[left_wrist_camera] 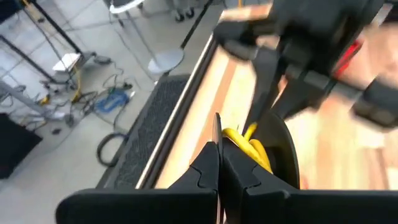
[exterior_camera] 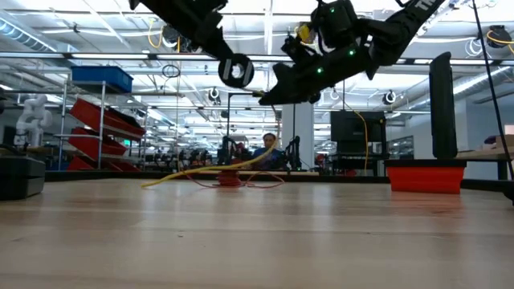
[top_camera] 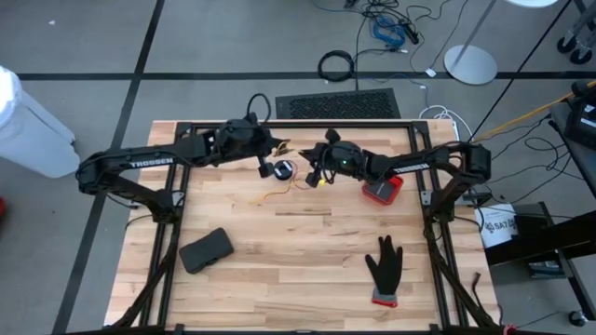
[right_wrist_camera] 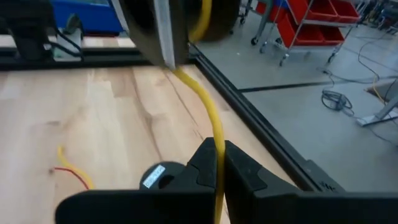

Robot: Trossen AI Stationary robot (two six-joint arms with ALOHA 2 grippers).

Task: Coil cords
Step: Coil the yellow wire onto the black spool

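Observation:
My left gripper (left_wrist_camera: 219, 160) is shut on a small black spool (exterior_camera: 235, 71) wound with yellow cord (left_wrist_camera: 249, 144), held high over the table's far middle. The yellow cord (right_wrist_camera: 208, 106) runs from that spool to my right gripper (right_wrist_camera: 217, 158), which is shut on it close by. The cord's remaining length (exterior_camera: 201, 170) trails over the table. A red cord (exterior_camera: 229, 178) lies in loose loops on the far part of the wood. Another black spool (right_wrist_camera: 157, 176) with a white label lies on the table under my left gripper. My left gripper pinches the spool's thin flange (left_wrist_camera: 216, 127) at its rim between its two fingers. The fingers slant down toward the table's right. The spool is lifted clear of the table. My right gripper pinches the yellow cord (right_wrist_camera: 216, 142) between its two fingers a short way from the spool. The fingers come nearly level from the table's right. From the fingers to the spool the cord runs in a gentle curve, clear of the table.
A red box (top_camera: 383, 191) stands on the table behind my right gripper. A black glove (top_camera: 384, 270) lies near the front right and a black pouch (top_camera: 206, 249) near the front left. Thick cables lie on the floor beyond the table's far edge.

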